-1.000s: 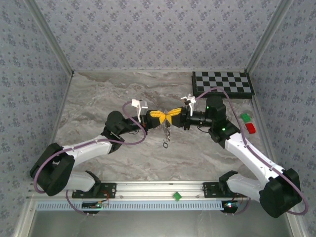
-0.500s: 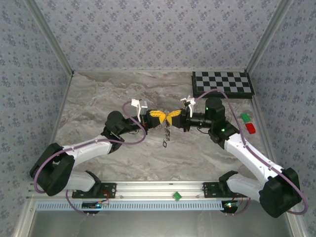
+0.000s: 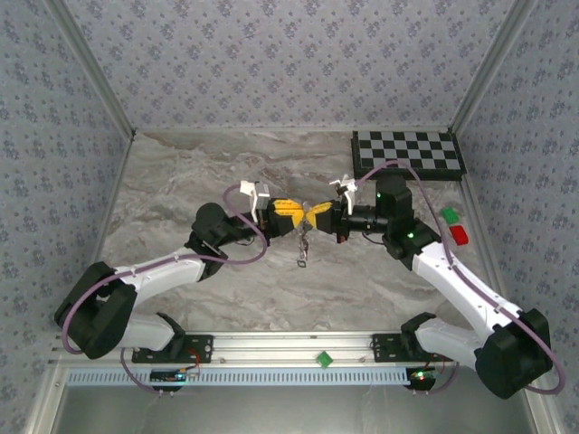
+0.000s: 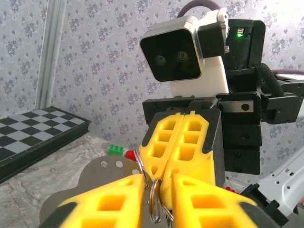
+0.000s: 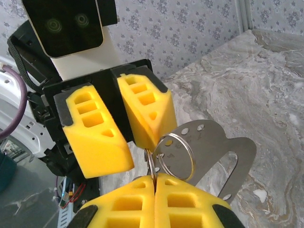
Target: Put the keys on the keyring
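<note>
Above mid-table our right gripper now pinches the keyring — our left gripper has just spread: a handover, we judge.

I'm holding both arms tip to tip.
Left gripper is gaping slightly; right gripper is pressing fully closed.

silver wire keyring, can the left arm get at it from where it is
Probably yes: the silver wire keyring sits in the gap between the left tool's parted yellow fingers, with only the right tool pinching it.
</note>
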### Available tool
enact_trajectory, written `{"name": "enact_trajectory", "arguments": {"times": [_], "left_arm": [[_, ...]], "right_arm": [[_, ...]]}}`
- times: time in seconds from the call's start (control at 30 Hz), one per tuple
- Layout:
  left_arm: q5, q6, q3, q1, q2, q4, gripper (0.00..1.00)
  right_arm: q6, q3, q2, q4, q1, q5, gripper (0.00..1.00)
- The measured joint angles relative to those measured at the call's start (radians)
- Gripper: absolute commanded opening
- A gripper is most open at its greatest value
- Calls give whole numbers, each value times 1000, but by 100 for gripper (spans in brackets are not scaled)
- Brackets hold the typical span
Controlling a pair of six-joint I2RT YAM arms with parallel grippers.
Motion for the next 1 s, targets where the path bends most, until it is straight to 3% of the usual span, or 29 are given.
{"name": "enact_trajectory", "arguments": {"times": [0.4, 0.63, 0.73, 1.0], "left_arm": [[37, 31, 2, 33, -34, -47, 27], [87, 108, 8, 58, -82, -154, 28], [109, 138, 14, 59, -86, -189, 34], [136, 199, 22, 76, -87, -281, 32]], "right_arm": [[-251, 263, 79, -438, -16, -6, 0], [-372, 454, 180, -701, 30, 84, 0], [-426, 543, 233, -811, 59, 134, 0], [-540, 742, 388, -1047, 123, 267, 0]]}}
